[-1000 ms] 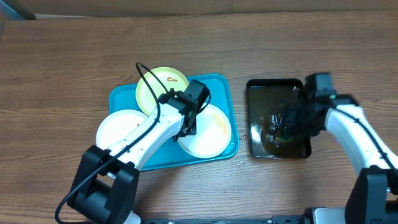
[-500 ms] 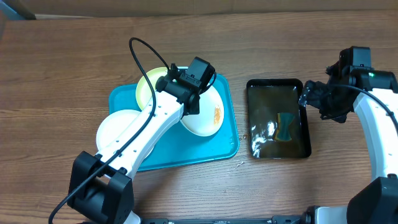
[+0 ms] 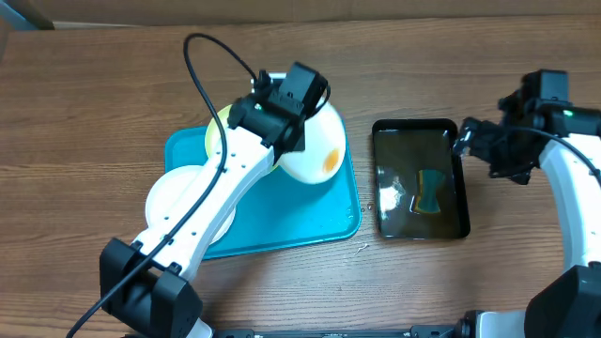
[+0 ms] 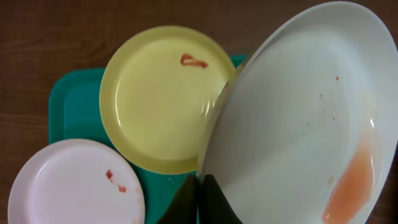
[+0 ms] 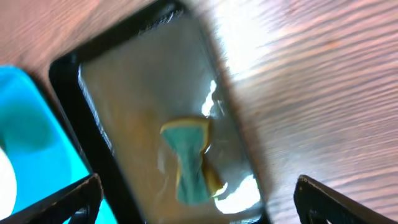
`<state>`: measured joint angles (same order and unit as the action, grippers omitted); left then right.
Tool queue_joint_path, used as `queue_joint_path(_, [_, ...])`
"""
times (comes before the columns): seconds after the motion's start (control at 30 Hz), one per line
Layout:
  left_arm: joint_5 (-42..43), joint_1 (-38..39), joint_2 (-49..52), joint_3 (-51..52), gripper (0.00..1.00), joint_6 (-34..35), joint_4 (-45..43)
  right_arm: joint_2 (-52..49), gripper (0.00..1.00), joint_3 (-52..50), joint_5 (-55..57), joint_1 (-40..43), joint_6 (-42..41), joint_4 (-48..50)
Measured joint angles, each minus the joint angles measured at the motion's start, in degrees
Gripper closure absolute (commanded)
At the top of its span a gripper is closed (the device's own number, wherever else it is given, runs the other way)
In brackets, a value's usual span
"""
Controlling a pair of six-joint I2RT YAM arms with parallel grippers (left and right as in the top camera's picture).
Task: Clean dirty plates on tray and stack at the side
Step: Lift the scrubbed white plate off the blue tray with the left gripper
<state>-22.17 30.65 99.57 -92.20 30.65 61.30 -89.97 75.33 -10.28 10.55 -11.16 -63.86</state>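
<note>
The left gripper (image 4: 199,198), jaws clamped tight on the rim of a smooth round white plate (image 4: 298,112) smeared orange, holds it tilted above the turquoise plastic tray (image 3: 310,216), while the right gripper (image 3: 488,155) hangs beside a glossy black tray (image 3: 404,155), jaws spread wide and empty.

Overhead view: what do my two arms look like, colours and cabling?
Both have white link shells with black joints. The left arm carries a loose black cable looping over its wrist; the right arm looks alike. The left claw and right claw have black fingers.
</note>
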Motion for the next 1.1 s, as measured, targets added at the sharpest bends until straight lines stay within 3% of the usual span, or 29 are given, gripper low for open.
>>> queue_joint_path(0.3, [6.3,2.5,0.0,-3.1,0.96,-1.3,-9.1,0.0,0.0,0.0,2.6,12.2,-0.8,2.6])
queue_joint_path(0.53, [5.5,9.1,0.0,-3.1,0.96,-1.3,-14.1,0.0,0.0,0.0,3.7,14.3,-0.8,2.6])
queue_joint_path(0.73, [-2.2,14.9,0.3,-3.1,0.96,-3.1,-15.5,0.0,0.0,0.0,3.7,14.3,-0.8,2.5])
queue_joint_path(1.1, [-27.1,26.0,9.1,-3.1,0.96,-15.7,-21.7,0.0,0.0,0.0,3.7,14.3,-0.8,2.5])
